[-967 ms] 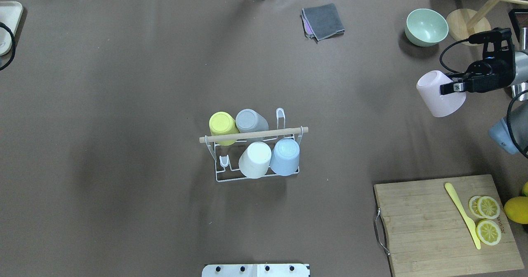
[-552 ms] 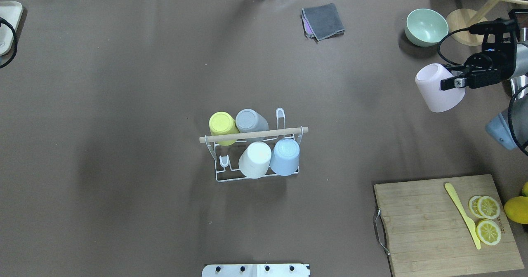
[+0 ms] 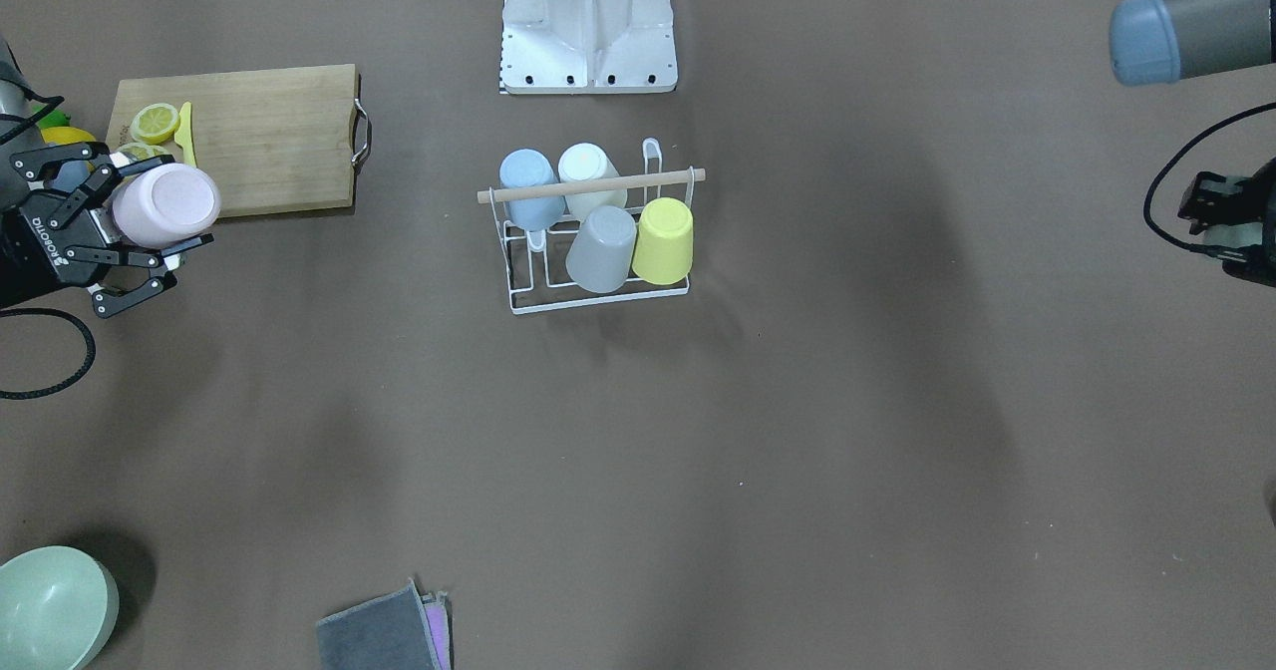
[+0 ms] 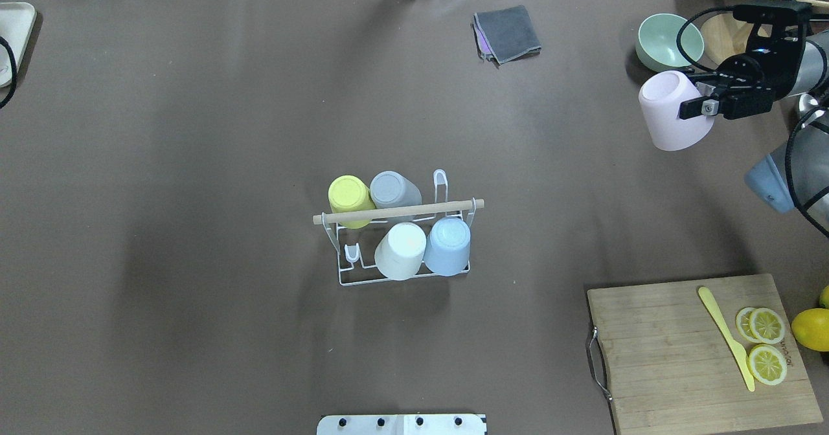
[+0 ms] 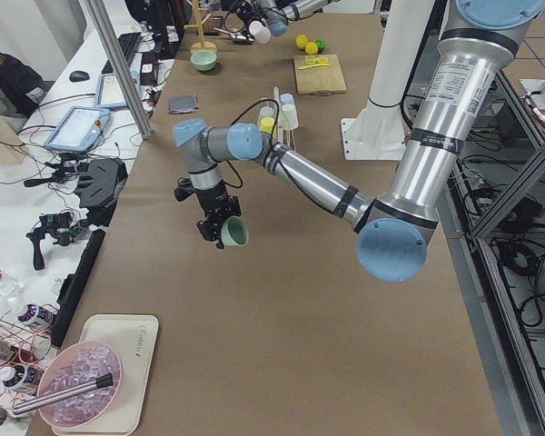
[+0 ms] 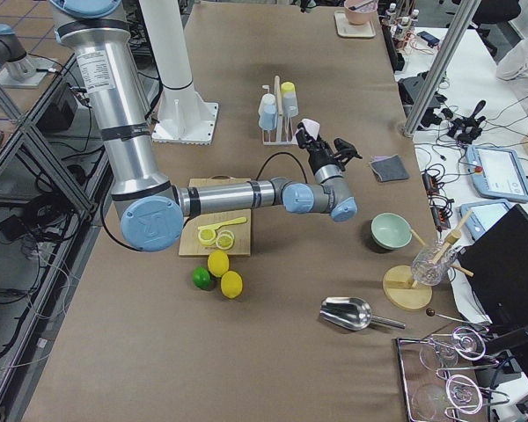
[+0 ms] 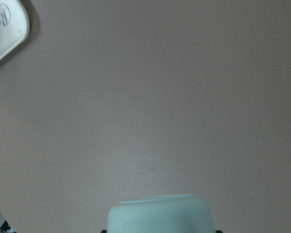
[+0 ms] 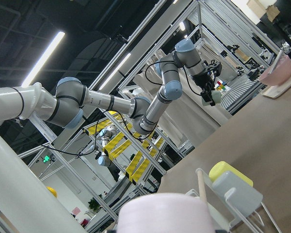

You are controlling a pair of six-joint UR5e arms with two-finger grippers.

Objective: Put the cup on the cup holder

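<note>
The pink cup [image 4: 670, 111] hung tilted, base up, near the bench's far right corner, its wall pinched in the right gripper [image 4: 703, 105]. The cup holder [image 4: 363, 282] stood mid-bench, well apart. The cup would best travel high over the rod [image 4: 401, 212], then sink onto the free prong [image 4: 440, 179]. Near the left edge, the left gripper [image 5: 225, 232] clasped a mint cup [image 5: 235, 233].

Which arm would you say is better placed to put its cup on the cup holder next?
Probably right: the right gripper holds the pink cup nearer the cup holder; the left gripper, with the mint cup, is farther off.
</note>
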